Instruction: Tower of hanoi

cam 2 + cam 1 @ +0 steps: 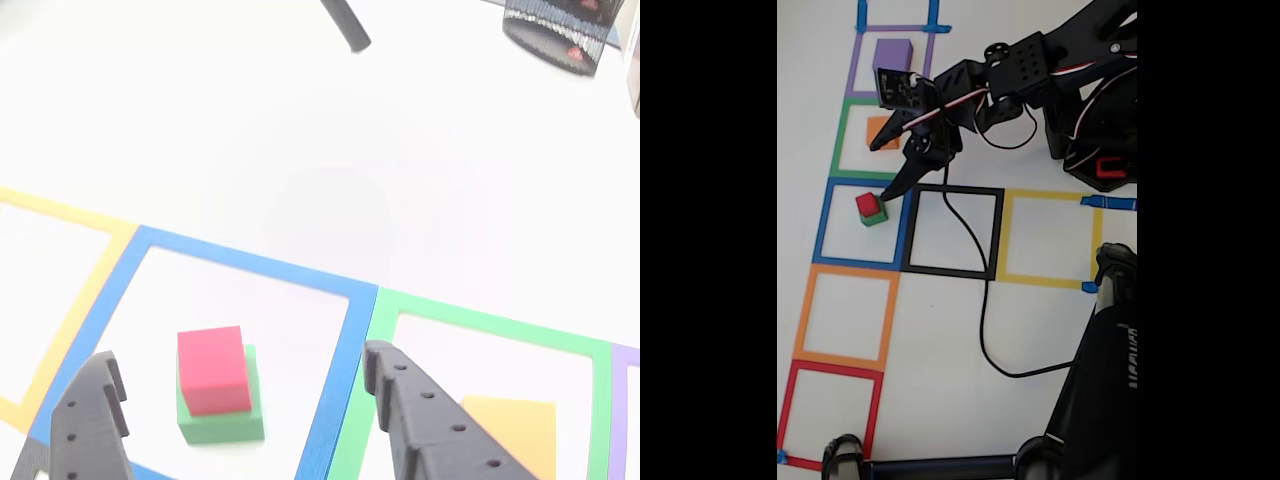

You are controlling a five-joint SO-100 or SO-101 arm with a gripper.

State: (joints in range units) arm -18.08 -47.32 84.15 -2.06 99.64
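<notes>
In the fixed view, the gripper (883,170) hangs over the border between the green tape square (843,135) and the blue tape square (824,225), its fingers spread and holding nothing. The red cube (868,204) sits on top of the green cube (876,217) inside the blue square, toward its upper right corner. The orange cube (877,129) lies in the green square, partly hidden by the arm, and the purple cube (892,54) rests in the purple tape square (856,62) above it. A black cable (984,300) trails across the white tabletop (940,340).

In the other view, the two dark fingers (415,410) frame the scene with a wide gap between them. The red cube (213,368) stands squarely on the green cube (225,422), near the left finger and off the centre of the gap; the orange cube (515,432) lies just past the right finger.

If the red cube is the next piece to lift, the gripper should probably shift toward the stack until the red cube is centred between the fingers, then descend only to the red cube's height, so the close does not catch or nudge the green cube beneath.
</notes>
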